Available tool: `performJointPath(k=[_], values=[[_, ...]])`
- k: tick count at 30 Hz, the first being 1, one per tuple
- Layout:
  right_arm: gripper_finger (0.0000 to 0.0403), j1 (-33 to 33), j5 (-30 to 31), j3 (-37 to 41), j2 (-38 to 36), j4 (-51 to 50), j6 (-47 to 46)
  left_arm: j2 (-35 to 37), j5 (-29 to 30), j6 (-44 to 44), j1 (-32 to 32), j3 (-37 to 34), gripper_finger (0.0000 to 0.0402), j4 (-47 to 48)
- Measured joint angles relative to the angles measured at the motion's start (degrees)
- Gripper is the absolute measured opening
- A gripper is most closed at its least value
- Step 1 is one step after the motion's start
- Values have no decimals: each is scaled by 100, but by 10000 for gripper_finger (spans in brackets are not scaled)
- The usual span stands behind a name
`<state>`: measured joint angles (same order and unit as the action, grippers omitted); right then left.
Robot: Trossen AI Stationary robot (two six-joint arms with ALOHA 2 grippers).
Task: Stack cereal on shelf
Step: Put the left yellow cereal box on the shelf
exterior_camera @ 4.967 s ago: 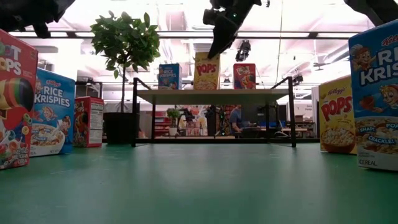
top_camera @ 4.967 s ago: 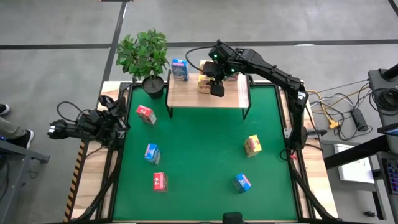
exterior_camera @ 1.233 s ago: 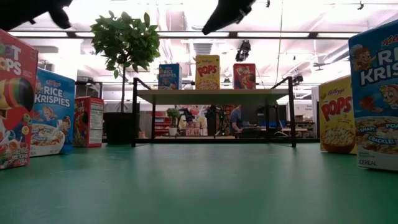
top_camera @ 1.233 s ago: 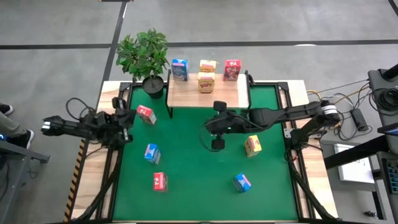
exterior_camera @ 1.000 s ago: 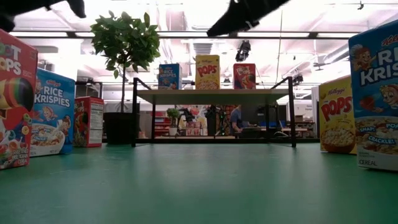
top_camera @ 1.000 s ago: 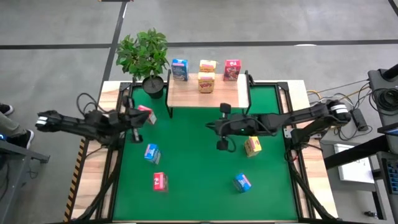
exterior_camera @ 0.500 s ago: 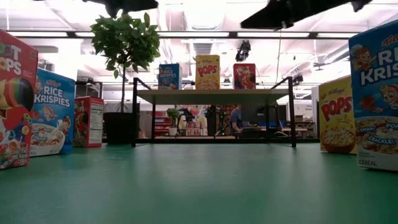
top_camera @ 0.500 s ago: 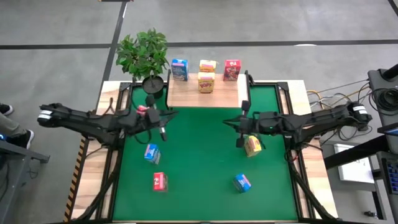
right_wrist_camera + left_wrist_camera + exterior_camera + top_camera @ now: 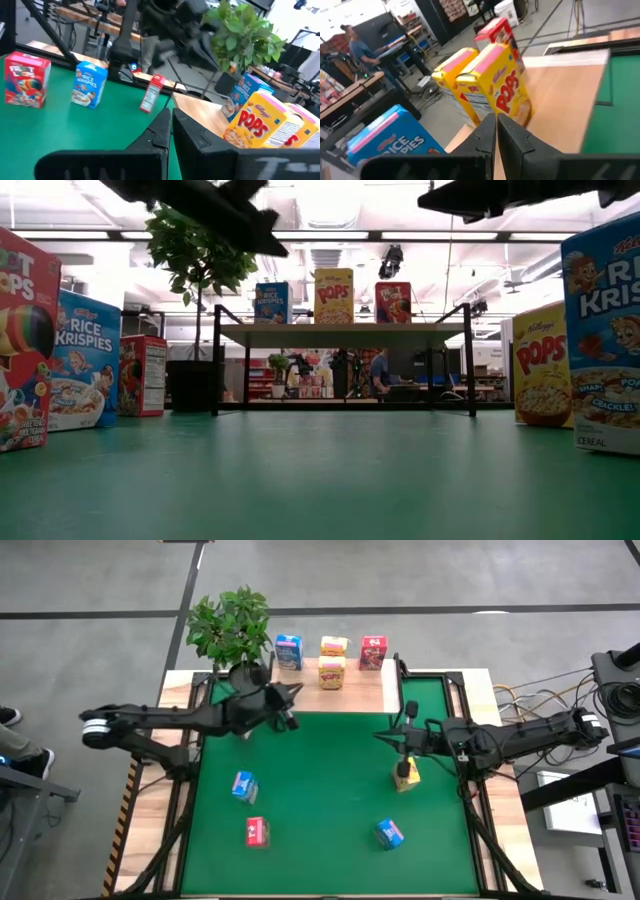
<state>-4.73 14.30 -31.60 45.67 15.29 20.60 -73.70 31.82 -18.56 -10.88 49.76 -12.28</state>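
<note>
four cereal boxes [image 9: 333, 671] on shelf [image 9: 365, 690], five on mat [image 9: 320, 800].

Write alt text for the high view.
Four cereal boxes stand on the wooden shelf; five remain on the green mat. The left claw hovers shut near the shelf's front, and the right claw, also shut, hangs over a yellow box.

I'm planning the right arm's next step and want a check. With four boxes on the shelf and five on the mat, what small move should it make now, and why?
Probably open the right gripper and lower it onto the yellow box just below it. Its fingers are shut and empty, and that box stands on the green mat, not on the shelf.
</note>
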Motion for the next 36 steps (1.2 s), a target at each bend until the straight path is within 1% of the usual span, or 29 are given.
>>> performJointPath(k=[4,9,14,18,24,28,36], values=[[9,0,-74,3,-18,1,-50,-439,-51,-7,-276,237,0,-41],[9,0,-126,5,77,14,-112,-754,-45,-134,-488,508,0,-64],[9,0,-124,5,114,2,-138,-851,-68,-172,-634,583,0,-123],[9,0,-124,5,123,4,-149,-950,-323,-168,-750,592,0,-351],[9,0,-124,5,125,2,-143,-1150,-409,-151,-864,592,0,-842],[9,2,-121,5,127,2,-98,-1211,-537,-145,-877,592,0,-1046],[9,7,-119,5,127,23,-2,-1338,-556,-42,-876,590,0,-1196]])
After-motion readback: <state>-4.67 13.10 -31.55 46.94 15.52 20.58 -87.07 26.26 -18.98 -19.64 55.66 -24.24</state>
